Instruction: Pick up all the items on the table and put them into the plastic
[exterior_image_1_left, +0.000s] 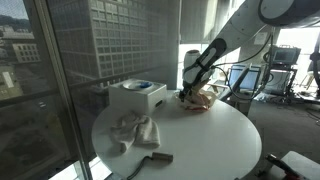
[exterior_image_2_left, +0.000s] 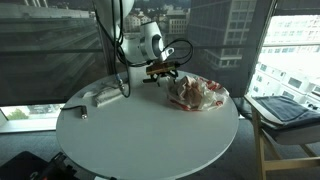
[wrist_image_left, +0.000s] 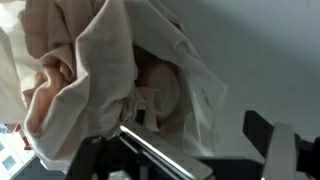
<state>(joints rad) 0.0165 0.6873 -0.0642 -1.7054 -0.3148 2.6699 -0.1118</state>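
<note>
In an exterior view a crumpled cloth lies near the tabletop's left edge, in front of a white box, with a dark object at the near edge. At the far edge the gripper, fingers spread, hangs just beside the plastic bag.

Ext. cams share table; wrist cam close on bag.

Wrist view: the plastic bag fills the left half or so of the frame, blurred and cut off at the top and left edges, and its pinkish contents cannot be made out. In an exterior view, a small dark item is too small to identify. The bottom edge crops the table.
</note>
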